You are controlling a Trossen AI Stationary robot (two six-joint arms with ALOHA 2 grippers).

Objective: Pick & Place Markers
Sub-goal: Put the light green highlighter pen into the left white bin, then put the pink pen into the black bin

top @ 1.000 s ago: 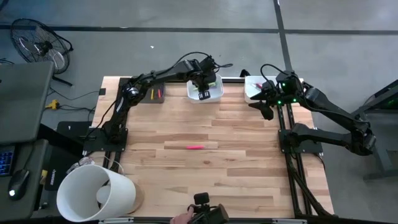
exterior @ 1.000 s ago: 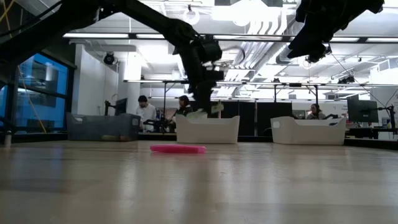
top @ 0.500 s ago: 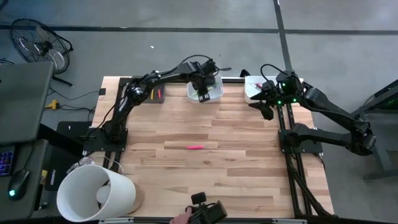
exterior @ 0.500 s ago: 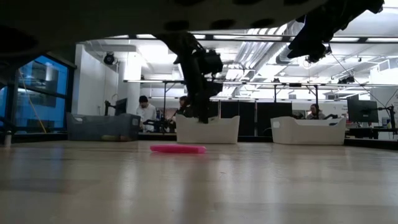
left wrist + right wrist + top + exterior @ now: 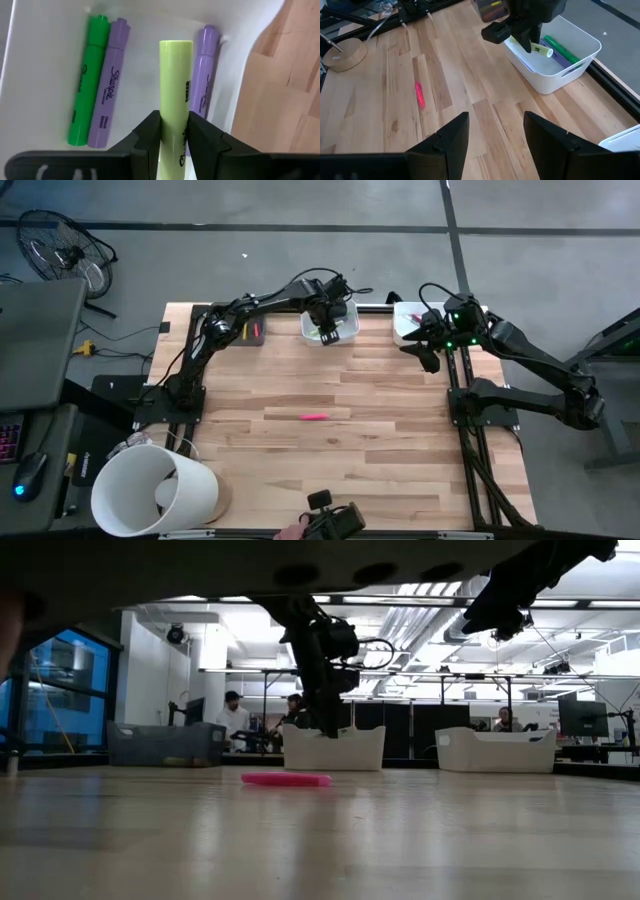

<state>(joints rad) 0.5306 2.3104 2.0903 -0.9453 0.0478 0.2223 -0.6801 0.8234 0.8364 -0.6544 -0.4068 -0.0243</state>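
My left gripper [image 5: 174, 122] hangs over the white tray [image 5: 352, 330] at the table's far edge, shut on a yellow-green marker [image 5: 175, 85]. A green marker [image 5: 88, 80] and two purple markers [image 5: 110, 82] [image 5: 204, 70] lie flat on the tray's floor. The right wrist view shows the held marker [image 5: 542, 50] sticking out of the left gripper [image 5: 522, 37] above the tray. A pink marker [image 5: 314, 417] lies flat on the table's middle. My right gripper [image 5: 492, 125] waits open above the table's far right [image 5: 428, 358], with nothing between its fingers. My left gripper pinches the yellow-green marker's barrel [image 5: 175, 117] between its two fingers, one on each long side. The fingers slant steeply down from above, and the marker runs on past them toward the tray's floor. Whether its far end [image 5: 176, 46] touches the floor, I cannot tell.
A second white tray [image 5: 405, 323] stands at the far right beside my right arm. A grey bin [image 5: 247, 332] with markers sits at the far left. A white bucket [image 5: 155, 490] stands off the near left corner. A person's hand [image 5: 290, 530] shows at the near edge.
My left gripper has gone down into the tray with the yellow-green marker and has rolled a little. In the low view the marker showed above the tray's rim a second ago. Now the tray's wall hides it.
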